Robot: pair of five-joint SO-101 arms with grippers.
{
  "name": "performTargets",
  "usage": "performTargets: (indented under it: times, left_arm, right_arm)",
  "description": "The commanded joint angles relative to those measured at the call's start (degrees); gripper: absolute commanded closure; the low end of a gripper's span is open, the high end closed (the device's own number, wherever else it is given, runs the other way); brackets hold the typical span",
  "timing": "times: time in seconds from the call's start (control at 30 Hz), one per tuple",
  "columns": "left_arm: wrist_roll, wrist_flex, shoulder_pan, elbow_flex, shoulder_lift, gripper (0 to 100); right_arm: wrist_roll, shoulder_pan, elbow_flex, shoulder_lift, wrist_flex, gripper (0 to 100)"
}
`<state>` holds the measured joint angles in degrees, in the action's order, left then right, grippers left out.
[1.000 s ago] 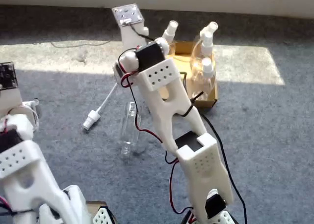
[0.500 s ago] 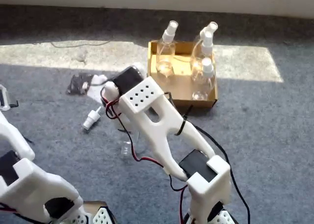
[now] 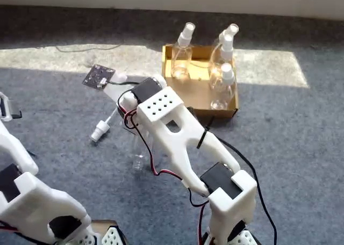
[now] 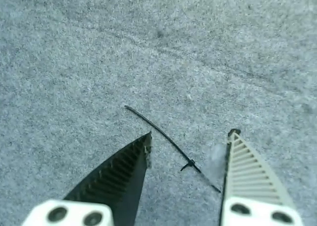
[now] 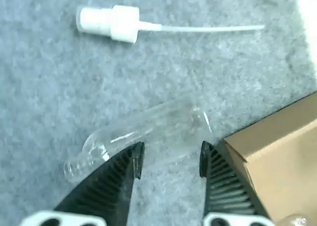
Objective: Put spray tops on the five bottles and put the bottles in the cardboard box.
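Fingers gape on your right gripper (image 5: 171, 146) over the lying bottle (image 5: 143, 133), and on your left gripper (image 4: 190, 135) too. From above, your right arm (image 3: 183, 135) hides part of that bottle.

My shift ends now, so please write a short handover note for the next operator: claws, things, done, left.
Left claw: open, over bare carpet, by a black cable tie.
Right claw: open, above the lying uncapped bottle, near the cardboard box.
Spray top lies loose on the carpet, apart from that bottle.
Done: four capped bottles stand in the box.
Left: cap the fifth bottle, box it.
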<state>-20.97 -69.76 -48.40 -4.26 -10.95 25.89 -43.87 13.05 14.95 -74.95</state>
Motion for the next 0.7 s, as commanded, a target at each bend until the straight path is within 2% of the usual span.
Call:
performTargets:
  times: [0.0, 0.13, 0.33, 0.43, 0.67]
  left_arm:
    - [-0.09, -0.44, 1.45, -2.77, 0.75, 77]
    - [-0.18, -0.18, 1.45, -2.77, 0.75, 77]
    - [-0.18, -0.44, 1.89, -2.77, 0.66, 77]
    - [-0.18, -0.18, 1.54, -2.77, 0.66, 77]
    - [-0.18, -0.09, 1.45, -2.77, 0.66, 77]
  right_arm:
    - [2.29, 0.48, -0.48, -4.00, 4.00, 84.6]
    - [4.22, 0.75, -0.92, -3.38, 7.43, 84.6]
    - [-4.04, 3.74, -2.24, 0.66, 20.79, 84.6]
    - [-4.57, 4.53, -3.74, 4.35, 26.07, 84.6]
    - [-4.66, 4.88, -5.49, 7.08, 24.92, 84.7]
